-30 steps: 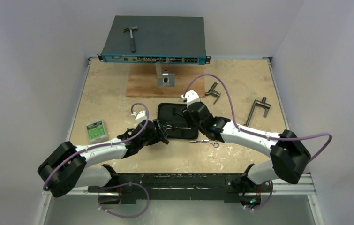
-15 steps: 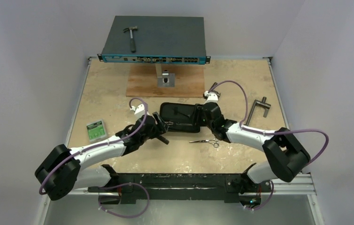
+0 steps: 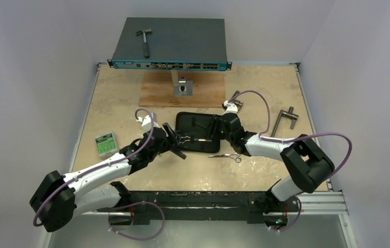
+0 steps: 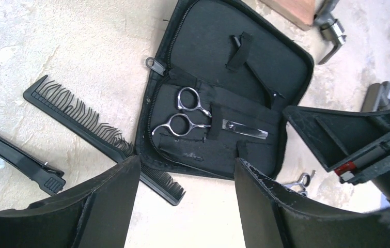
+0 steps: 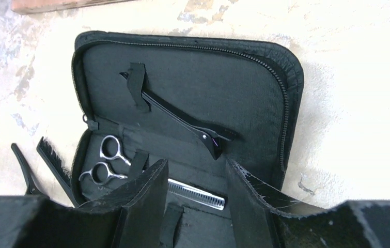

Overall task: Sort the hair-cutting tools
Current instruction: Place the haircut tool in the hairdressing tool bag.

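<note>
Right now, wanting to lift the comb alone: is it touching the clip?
Apart. Left wrist view shows bare table between comb and clip along their whole length.

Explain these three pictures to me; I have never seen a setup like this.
Two robot arms are bolted to the edge of a table. One picture looks down from above; the other two come from cameras on each wrist. The left end effector and right end effector are both open and hold nothing. Between them lies an open black zip case with one pair of scissors tucked inside. A second pair, a black comb and a hair clip lie on the table.
</note>
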